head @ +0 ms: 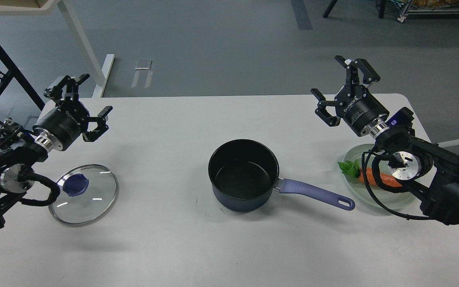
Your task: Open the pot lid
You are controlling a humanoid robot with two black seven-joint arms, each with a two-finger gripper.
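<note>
A dark blue pot (243,175) with a purple handle stands open and empty at the table's middle. Its glass lid (83,193) with a blue knob lies flat on the table at the left, apart from the pot. My left gripper (79,104) is open and empty, above the table behind the lid. My right gripper (343,88) is open and empty, above the table's back right, far from the pot.
A pale green plate (381,198) at the right holds a toy carrot (369,175), partly hidden by my right arm. The white table's (197,247) back edge borders grey floor; a white table leg stands behind at the left.
</note>
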